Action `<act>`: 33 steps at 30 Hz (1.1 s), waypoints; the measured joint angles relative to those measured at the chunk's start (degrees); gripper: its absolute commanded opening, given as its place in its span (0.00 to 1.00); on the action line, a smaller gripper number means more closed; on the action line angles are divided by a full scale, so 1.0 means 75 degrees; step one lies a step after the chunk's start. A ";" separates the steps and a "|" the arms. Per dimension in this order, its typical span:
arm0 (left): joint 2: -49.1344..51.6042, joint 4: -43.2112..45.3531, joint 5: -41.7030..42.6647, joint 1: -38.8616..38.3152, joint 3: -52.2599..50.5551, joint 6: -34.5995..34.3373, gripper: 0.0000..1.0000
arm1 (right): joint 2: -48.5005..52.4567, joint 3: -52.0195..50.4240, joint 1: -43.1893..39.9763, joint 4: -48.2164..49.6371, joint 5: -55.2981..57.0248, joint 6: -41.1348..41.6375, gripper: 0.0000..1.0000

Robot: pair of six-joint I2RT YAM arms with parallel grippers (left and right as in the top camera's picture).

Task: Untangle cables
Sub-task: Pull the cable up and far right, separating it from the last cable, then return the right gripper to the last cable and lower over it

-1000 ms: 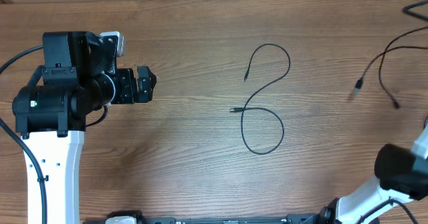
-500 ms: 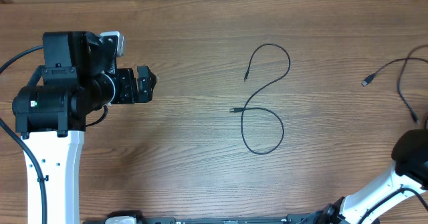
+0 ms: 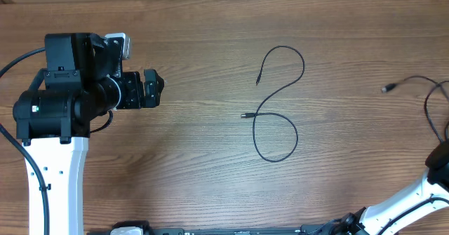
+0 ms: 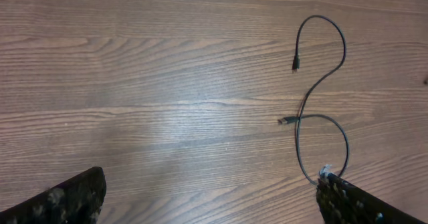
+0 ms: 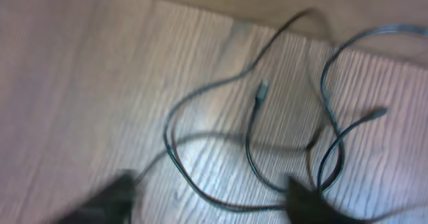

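Mid-task: one cable laid out alone in an S-curve, ahead and to the right of the wide-spread, empty left gripper. Remaining cables looped together just ahead of the right gripper, its blurred fingers apparently spread, pinching nothing. Next, probably, pinching a single strand and drawing it clear. Wood-grain table beneath — no room visible.

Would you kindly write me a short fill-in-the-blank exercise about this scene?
1. The left gripper has its jaws standing ____.
2. The S-shaped cable in the middle shows ____ free plug ends.
3. The bunched cables lie near the ____ edge of the table.
Missing words: open; two; right.
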 measured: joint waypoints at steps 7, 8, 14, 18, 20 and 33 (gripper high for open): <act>0.0000 0.0000 0.0000 0.0000 0.0000 0.0000 1.00 | 0.0006 -0.0659 -0.0052 0.0009 -0.1113 -0.0029 1.00; 0.0000 0.0000 0.0000 0.0000 0.0000 0.0000 1.00 | 0.0006 -0.0659 -0.0047 -0.0012 -0.1253 -0.0085 1.00; 0.0000 0.0000 0.0000 0.0000 0.0000 0.0000 1.00 | 0.0006 -0.0659 0.0262 -0.0338 -0.3165 -0.1090 1.00; 0.0000 0.0000 0.0000 0.0000 0.0000 0.0000 1.00 | 0.0006 -0.0659 0.0801 -0.0635 -0.3724 -0.1378 1.00; 0.0000 0.0000 0.0000 0.0000 0.0000 0.0000 1.00 | 0.0006 -0.0659 0.1131 -0.0758 -0.3841 -0.1428 1.00; 0.0000 0.0000 0.0000 0.0000 0.0000 0.0000 1.00 | 0.0006 -0.0659 0.4191 -0.1711 -0.4045 -0.1559 0.97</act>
